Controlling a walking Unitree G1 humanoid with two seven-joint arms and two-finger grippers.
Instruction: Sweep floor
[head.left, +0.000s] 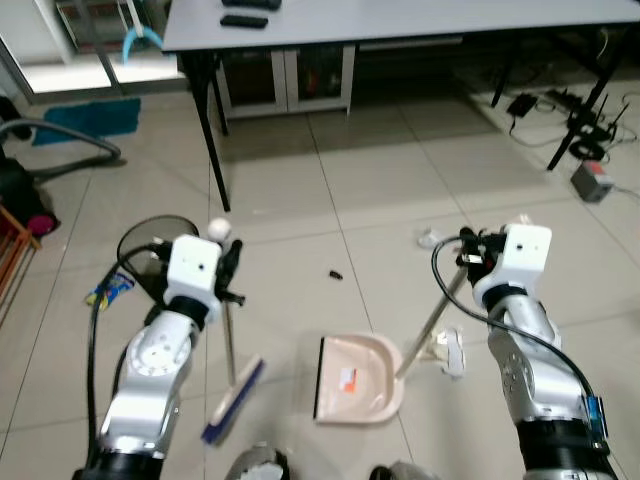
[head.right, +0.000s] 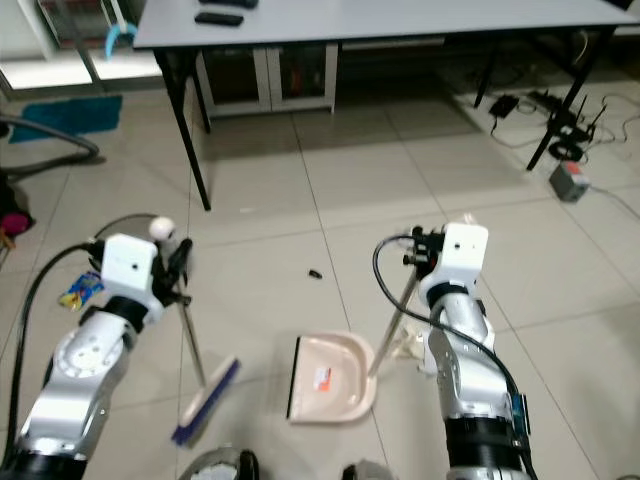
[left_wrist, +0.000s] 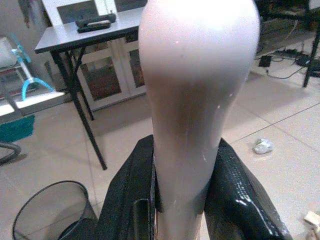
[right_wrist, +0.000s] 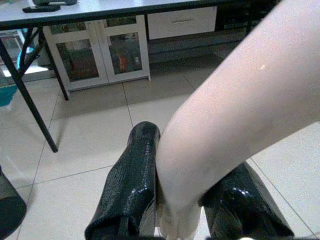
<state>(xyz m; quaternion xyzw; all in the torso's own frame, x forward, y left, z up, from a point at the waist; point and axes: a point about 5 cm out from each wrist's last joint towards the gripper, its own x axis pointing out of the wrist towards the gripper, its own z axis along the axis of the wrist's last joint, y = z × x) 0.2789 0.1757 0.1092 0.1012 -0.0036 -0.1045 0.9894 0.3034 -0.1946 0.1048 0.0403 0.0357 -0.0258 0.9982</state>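
My left gripper (head.left: 229, 262) is shut on the pale handle of a small broom (head.left: 229, 330), whose blue brush head (head.left: 233, 402) rests on the tiled floor. In the left wrist view the handle (left_wrist: 192, 100) stands between the black fingers (left_wrist: 235, 195). My right gripper (head.left: 470, 255) is shut on the long handle (head.left: 430, 320) of a pale pink dustpan (head.left: 358, 378) lying on the floor between my arms. Ahead lie a dark scrap (head.left: 336, 273), a crumpled white paper (head.left: 428, 238) and white litter (head.left: 450, 350) beside the dustpan's handle.
A black mesh bin (head.left: 150, 240) stands by my left arm, a blue and yellow wrapper (head.left: 108, 290) beside it. A grey table (head.left: 400, 20) with black legs (head.left: 213, 130) stands ahead, white cabinets behind. Cables and a power strip (head.left: 590, 180) lie at right.
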